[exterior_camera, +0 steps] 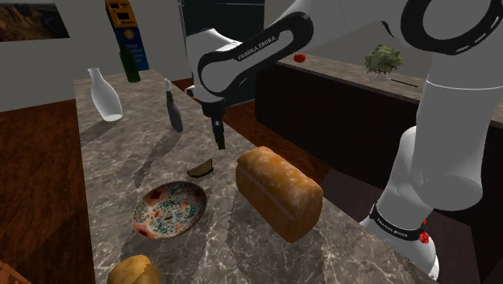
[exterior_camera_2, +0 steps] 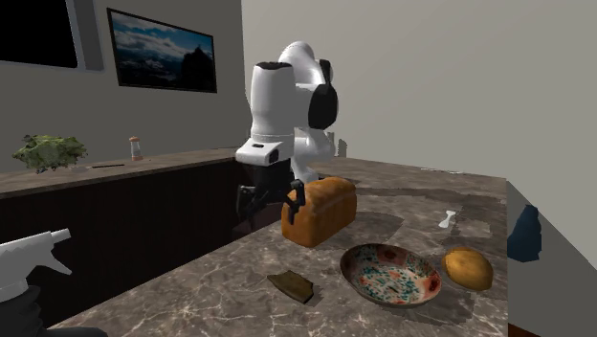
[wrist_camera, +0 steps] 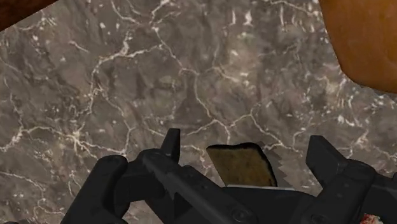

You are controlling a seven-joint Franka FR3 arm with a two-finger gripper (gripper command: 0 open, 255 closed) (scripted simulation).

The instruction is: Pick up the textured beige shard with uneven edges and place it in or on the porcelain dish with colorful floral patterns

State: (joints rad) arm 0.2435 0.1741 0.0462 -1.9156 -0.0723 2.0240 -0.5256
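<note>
The beige-brown shard (exterior_camera: pixel 200 169) (exterior_camera_2: pixel 292 284) lies flat on the marble counter (exterior_camera: pixel 113 161), between the floral dish (exterior_camera: pixel 168 210) (exterior_camera_2: pixel 390 275) and the arm. My gripper (exterior_camera: pixel 218 137) (exterior_camera_2: pixel 271 201) hangs open above the counter, a little over and beyond the shard, touching nothing. In the wrist view the shard (wrist_camera: pixel 242 164) shows low between the two spread fingers (wrist_camera: pixel 170 143), partly hidden by the hand; the gripper (wrist_camera: pixel 247 147) holds nothing. The dish sits empty near the counter's front.
A big bread loaf (exterior_camera: pixel 278 192) (exterior_camera_2: pixel 319 211) lies right beside the shard and gripper. A round bun (exterior_camera: pixel 133 270) (exterior_camera_2: pixel 468 268) sits by the dish. Farther back stand a white vase (exterior_camera: pixel 105 95), a spray bottle (exterior_camera: pixel 173 106) and a green bottle (exterior_camera: pixel 129 64).
</note>
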